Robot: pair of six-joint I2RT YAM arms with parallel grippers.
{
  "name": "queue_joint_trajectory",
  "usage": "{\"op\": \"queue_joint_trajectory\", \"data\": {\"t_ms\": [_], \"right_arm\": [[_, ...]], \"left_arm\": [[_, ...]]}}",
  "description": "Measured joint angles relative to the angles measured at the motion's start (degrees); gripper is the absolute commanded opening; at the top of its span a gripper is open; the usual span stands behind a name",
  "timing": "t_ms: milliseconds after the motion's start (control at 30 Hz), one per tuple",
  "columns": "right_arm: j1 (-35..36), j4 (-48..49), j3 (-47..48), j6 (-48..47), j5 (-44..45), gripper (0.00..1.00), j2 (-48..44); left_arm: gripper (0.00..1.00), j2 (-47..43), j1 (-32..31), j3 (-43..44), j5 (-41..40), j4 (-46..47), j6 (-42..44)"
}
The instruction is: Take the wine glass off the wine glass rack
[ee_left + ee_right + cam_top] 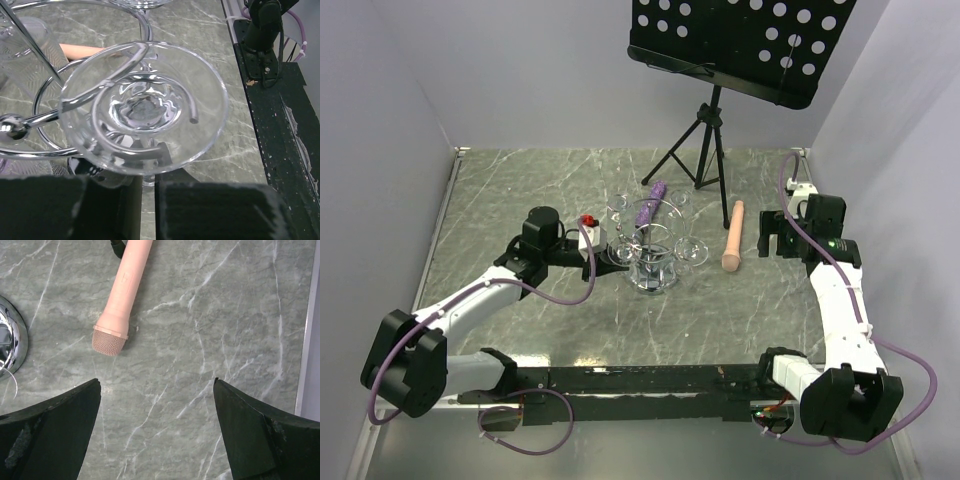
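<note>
The chrome wine glass rack (652,274) stands mid-table with several clear glasses hanging upside down from its wire loops. My left gripper (593,250) is at the rack's left side. In the left wrist view its fingers (115,205) are closed to a narrow gap (148,179) around the stem of one wine glass (202,100). That glass's round foot rests on a curved rack loop (125,65). My right gripper (770,238) is open and empty over bare table (157,385), right of the rack.
A pink microphone (733,236) (122,300) lies between the rack and my right gripper. A purple microphone (650,203) lies behind the rack. A black tripod music stand (710,130) stands at the back. Other glasses (692,252) hang on the rack's right.
</note>
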Motion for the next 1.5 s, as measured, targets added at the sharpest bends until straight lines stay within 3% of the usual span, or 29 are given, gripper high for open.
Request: {"op": "queue_joint_trajectory", "data": {"t_ms": [133, 1233, 1500], "right_arm": [[0.0, 0.02, 0.35, 0.0, -0.04, 1.0, 0.22], [0.0, 1.31, 0.46, 0.68, -1.73, 0.98, 1.14], [0.0, 1.31, 0.46, 0.7, -1.88, 0.98, 1.18]], "left_arm": [[0.01, 0.0, 0.02, 0.02, -0.17, -0.02, -0.02], [0.01, -5.51, -0.26, -0.24, -8.07, -4.31, -0.83], [0.01, -7.26, -0.26, -0.24, -8.57, -5.79, 2.38]]}}
